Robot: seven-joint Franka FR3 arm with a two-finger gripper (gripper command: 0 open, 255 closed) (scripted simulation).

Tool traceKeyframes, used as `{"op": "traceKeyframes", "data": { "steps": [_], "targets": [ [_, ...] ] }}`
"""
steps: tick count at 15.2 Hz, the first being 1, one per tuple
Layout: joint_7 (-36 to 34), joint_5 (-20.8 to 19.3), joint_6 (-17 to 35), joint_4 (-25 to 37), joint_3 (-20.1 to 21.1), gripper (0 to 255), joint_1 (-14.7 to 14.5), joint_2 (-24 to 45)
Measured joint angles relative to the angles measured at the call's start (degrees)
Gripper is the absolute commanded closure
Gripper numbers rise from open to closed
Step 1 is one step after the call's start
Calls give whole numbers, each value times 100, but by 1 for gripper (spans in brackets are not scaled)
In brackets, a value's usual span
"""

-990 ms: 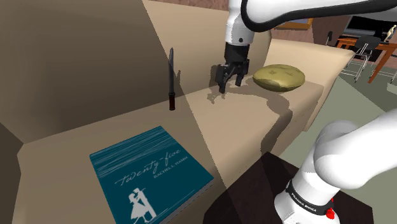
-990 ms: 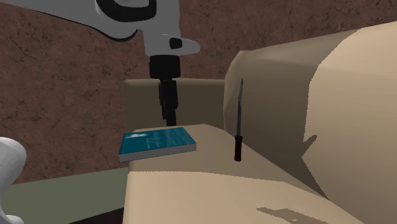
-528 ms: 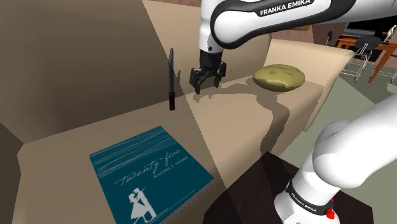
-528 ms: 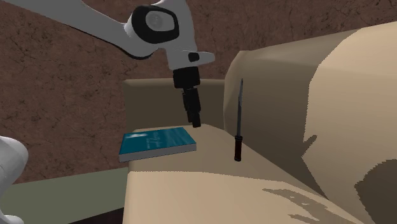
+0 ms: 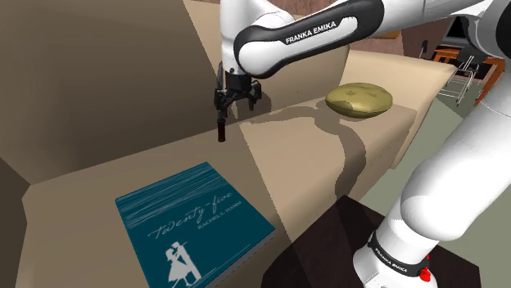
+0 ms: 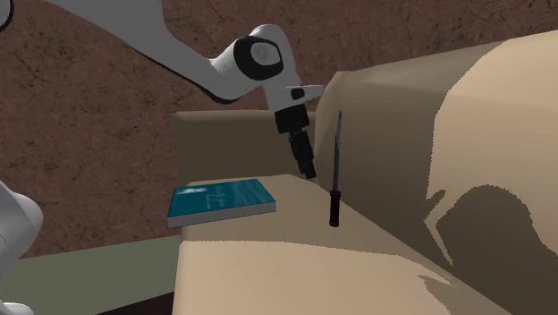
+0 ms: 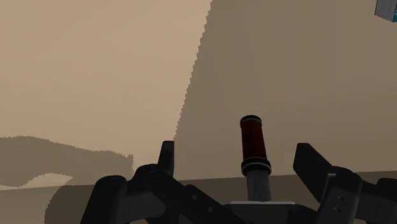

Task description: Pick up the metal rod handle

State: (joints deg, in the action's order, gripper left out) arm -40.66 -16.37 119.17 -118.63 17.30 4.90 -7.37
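A slim grey rod (image 6: 336,152) with a dark red handle (image 6: 333,210) stands on the tan sofa seat (image 5: 303,155), leaning against the backrest. In the shoulder view the handle (image 5: 220,129) shows just below my black gripper (image 5: 232,104), which hangs right beside the rod's shaft. The second exterior view puts the gripper (image 6: 309,170) a little to the rod's left, above the seat. In the wrist view the gripper (image 7: 236,153) is open and the red handle (image 7: 252,141) appears between the fingers (image 7: 167,156), nearer the other finger and touching neither.
A teal book (image 5: 192,225) lies flat on the near end of the sofa seat, also seen as the book (image 6: 219,201) behind the gripper. An olive round cushion (image 5: 359,98) rests at the far end. The backrest rises directly behind the rod.
The gripper has swung toward the shoulder view's left, from near the cushion to the rod, and is now close beside it. The fingers stay open. The rod has not moved.
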Motion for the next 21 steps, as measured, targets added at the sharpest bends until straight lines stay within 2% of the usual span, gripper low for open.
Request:
{"op": "traceKeyframes", "data": {
  "steps": [6,14,15,21],
  "targets": [
    [-1145,-1028,49,1144,158,0,-52,1213],
    [-1486,-1317,478,917,116,0,-59,1471],
    [-1495,-1323,489,910,116,255,-60,1475],
    [-1506,-1330,499,908,117,255,-63,1479]
  ]
}}
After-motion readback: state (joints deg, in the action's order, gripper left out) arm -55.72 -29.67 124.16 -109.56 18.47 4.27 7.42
